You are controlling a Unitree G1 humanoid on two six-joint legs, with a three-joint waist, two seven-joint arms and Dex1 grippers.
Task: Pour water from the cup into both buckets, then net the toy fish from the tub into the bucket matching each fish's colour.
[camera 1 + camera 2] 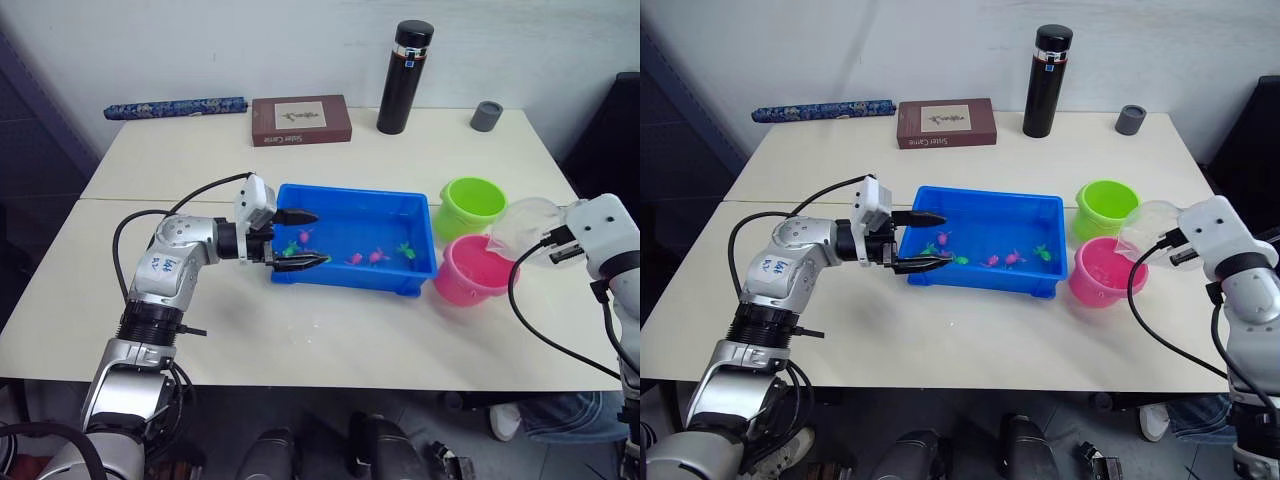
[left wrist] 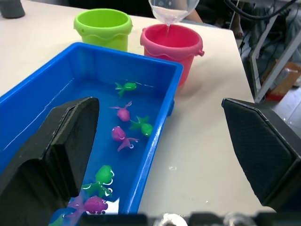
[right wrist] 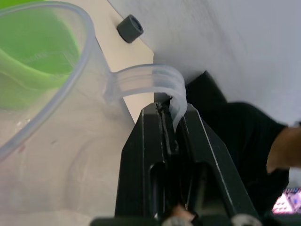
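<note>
My right gripper (image 1: 553, 243) is shut on the handle of the clear cup (image 1: 525, 224). The cup is tilted over the pink bucket (image 1: 474, 272), and a thin stream of water falls from its spout into that bucket (image 2: 174, 41). The lime green bucket (image 1: 472, 205) stands just behind the pink one. Left of both lies the blue tub (image 1: 350, 194), holding water and several pink and green toy fish (image 2: 121, 113). My left gripper (image 1: 320, 238) is open, with one finger over the water and the other outside the tub's near wall.
Along the back of the table stand a black flask (image 1: 404, 78), a small grey cup (image 1: 487, 115), a brown book (image 1: 301, 120) and a rolled blue item (image 1: 175, 107). A person's leg in jeans (image 1: 560, 415) shows below the table's right front edge.
</note>
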